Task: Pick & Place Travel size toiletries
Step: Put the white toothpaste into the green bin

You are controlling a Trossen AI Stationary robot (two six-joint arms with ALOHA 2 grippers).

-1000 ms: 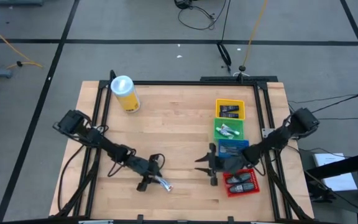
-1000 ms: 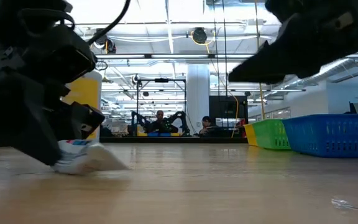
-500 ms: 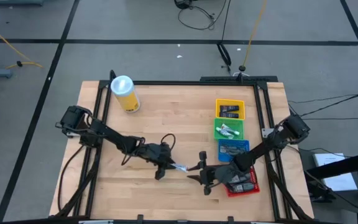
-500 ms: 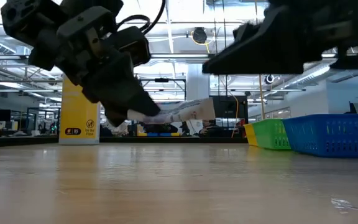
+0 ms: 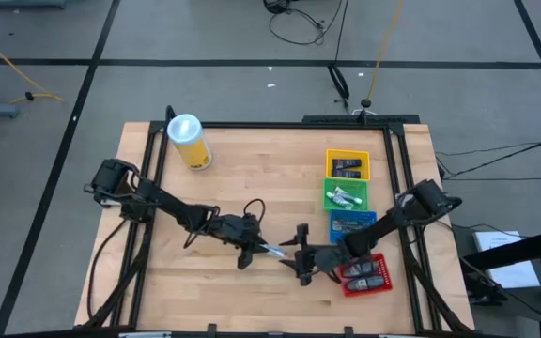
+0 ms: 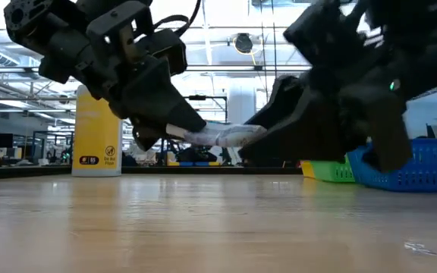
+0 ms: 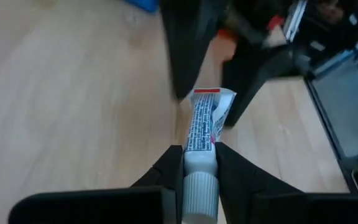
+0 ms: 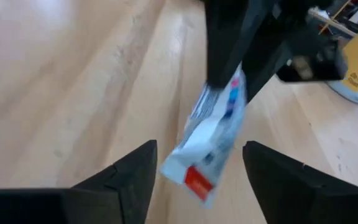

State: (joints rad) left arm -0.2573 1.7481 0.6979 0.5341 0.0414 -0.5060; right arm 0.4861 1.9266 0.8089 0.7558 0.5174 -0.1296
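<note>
A white toiletry tube (image 5: pixel 272 251) with blue and red print hangs in the air over the table's middle front, held by my left gripper (image 5: pixel 252 247). In the left wrist view its white cap (image 7: pixel 197 194) lies back between the fingers and its flat crimped end (image 7: pixel 212 99) points away. My right gripper (image 5: pixel 294 255) is open and faces it from the right. Its fingers stand on either side of the crimped end (image 8: pixel 194 177) without touching. Other dark and silvery toiletries lie in the trays. My left gripper (image 7: pixel 199 152) pinches the tube between its two fingers just ahead of the cap (image 7: pixel 197 146). It comes roughly level from the table's left, and the tube runs on in line with the fingers. The tube (image 6: pixel 218 136) is lifted clear of the table, nearly level, its crimped end free.
A row of trays sits at the right: yellow (image 5: pixel 347 156), green (image 5: pixel 329 197), blue (image 5: pixel 352 216) and red (image 5: pixel 383 278), the last under my right arm. A tall yellow canister (image 5: pixel 189 141) stands at the far left. Bare wood lies below both grippers.
My left gripper lifted the tube off the table at the near left and carried it up and toward the right. My right gripper moved left from the red tray toward the tube. Its open fingers now straddle the tube's crimped end.
</note>
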